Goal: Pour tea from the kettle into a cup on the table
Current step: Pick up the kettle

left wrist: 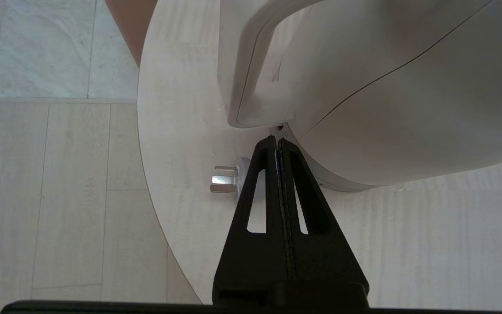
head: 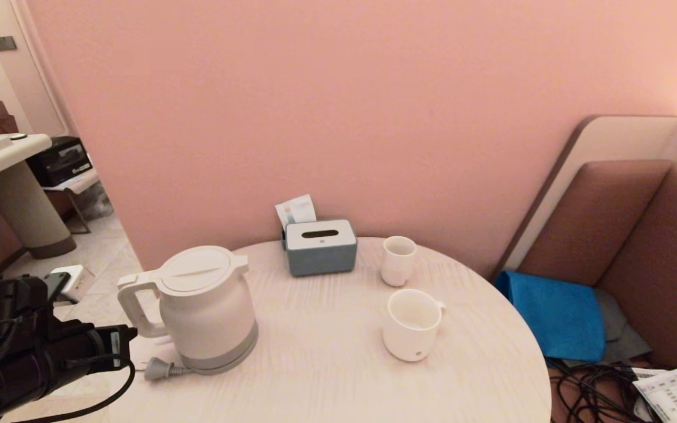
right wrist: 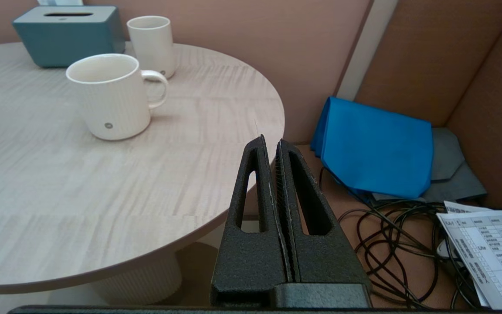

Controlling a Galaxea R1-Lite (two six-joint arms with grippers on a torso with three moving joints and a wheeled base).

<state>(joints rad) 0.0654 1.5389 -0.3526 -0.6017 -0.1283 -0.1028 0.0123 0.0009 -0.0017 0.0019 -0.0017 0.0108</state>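
Observation:
The white kettle stands lid shut on the left of the round table, its loop handle turned toward my left arm. My left gripper is shut and empty, with its tips just under the foot of the kettle's handle and above the table top. The cup, a wide white mug, stands to the right of the kettle, handle pointing right. No tea shows. My right gripper is shut on nothing and hangs off the table's right edge, short of the cup.
The kettle's plug lies on the table by its base. A grey tissue box and a smaller handleless cup stand at the back. A blue cloth, black cables and a printed sheet lie on the bench to the right.

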